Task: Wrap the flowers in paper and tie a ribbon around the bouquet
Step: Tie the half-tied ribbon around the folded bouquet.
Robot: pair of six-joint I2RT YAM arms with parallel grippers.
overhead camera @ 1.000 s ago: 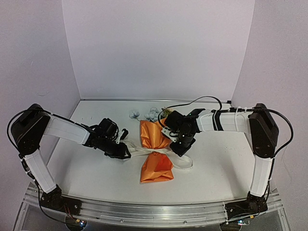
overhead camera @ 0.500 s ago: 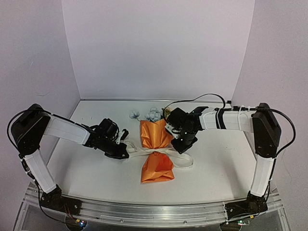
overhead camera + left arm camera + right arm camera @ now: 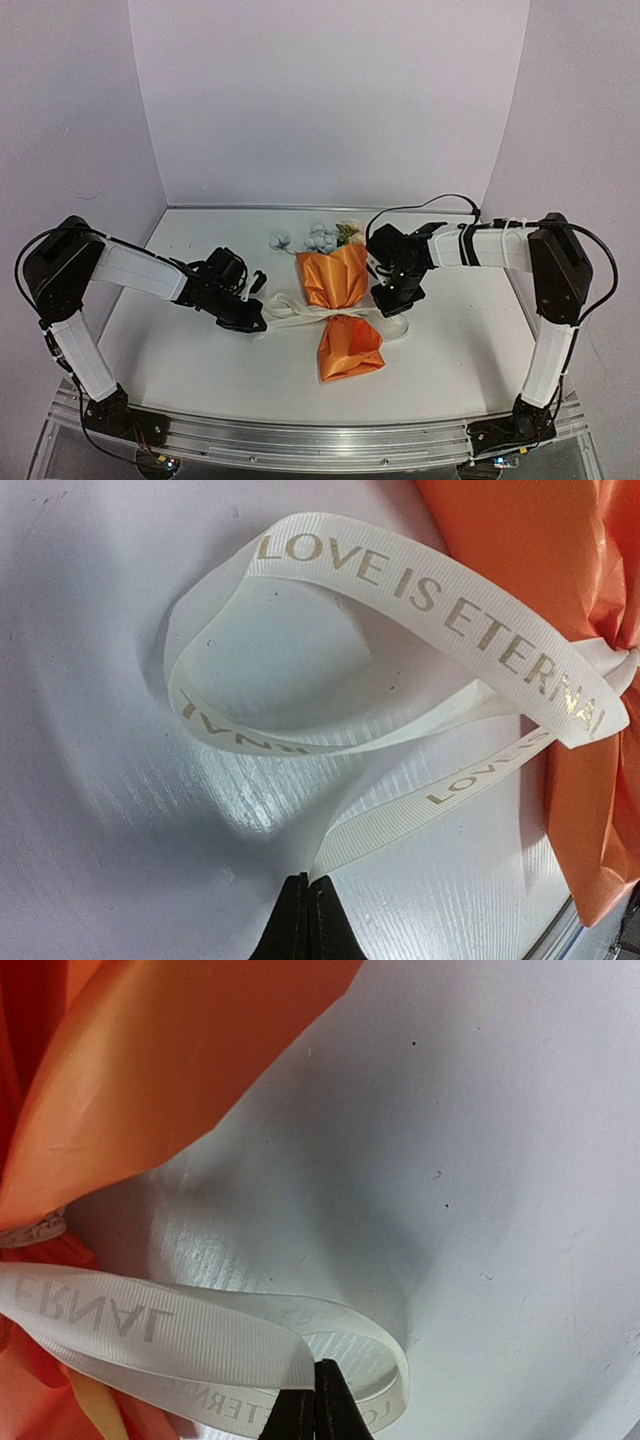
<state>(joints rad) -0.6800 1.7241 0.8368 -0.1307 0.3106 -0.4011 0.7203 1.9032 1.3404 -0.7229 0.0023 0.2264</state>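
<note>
Pinching the ribbon (image 3: 420, 590) on both sides: left gripper (image 3: 308, 920) pressed together on a tail left of the bouquet (image 3: 340, 285), right gripper (image 3: 320, 1400) pressed together on a loop at its right. Lying mid-table (image 3: 200, 370), cinched at the waist, flowers (image 3: 322, 238) poking out the far end. Judging by looks: light, glossy crinkly paper (image 3: 150, 1060), likely to slide under uneven pull. Floppy ribbed ribbon, decent grip, useless for pushing. Take hold close to the knot, flat across the width; pull evenly outward, gently, sparing the thin stems.
</note>
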